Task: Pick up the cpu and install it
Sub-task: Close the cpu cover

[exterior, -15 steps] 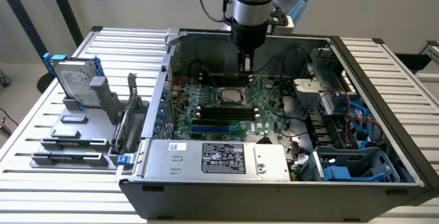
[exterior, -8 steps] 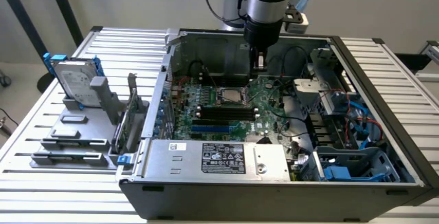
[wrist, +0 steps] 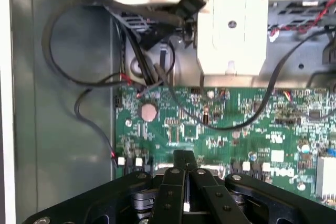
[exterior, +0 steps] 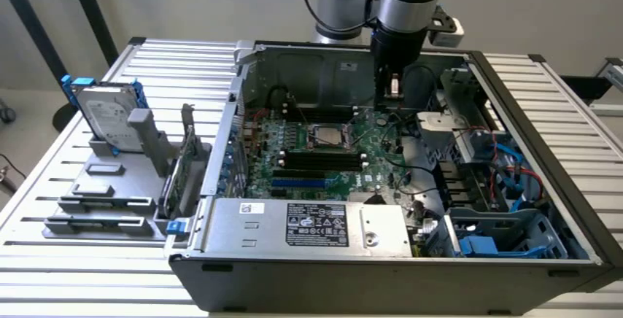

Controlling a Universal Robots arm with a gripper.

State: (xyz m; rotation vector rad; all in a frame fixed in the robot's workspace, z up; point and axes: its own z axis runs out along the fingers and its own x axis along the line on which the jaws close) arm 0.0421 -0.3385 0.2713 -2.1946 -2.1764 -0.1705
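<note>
In the exterior view, a small flat grey square that looks like the cpu (exterior: 326,137) lies inside the black socket frame in the middle of the green motherboard (exterior: 375,176). My gripper (exterior: 387,103) hangs inside the open computer case (exterior: 389,274), above the board's far edge and to the exterior view's right of the socket. In the wrist view its black fingers (wrist: 176,174) are pressed together with nothing between them, and my gripper (wrist: 184,157) hovers over the motherboard (wrist: 236,124) without touching it.
A silver hard drive in a blue frame (exterior: 102,110) stands on a grey holder (exterior: 107,194) left of the case. Long black memory slots (exterior: 322,159) lie below the socket. Loose black cables (wrist: 79,82), a metal bracket (wrist: 233,30) and a drive cage (exterior: 497,230) crowd the case.
</note>
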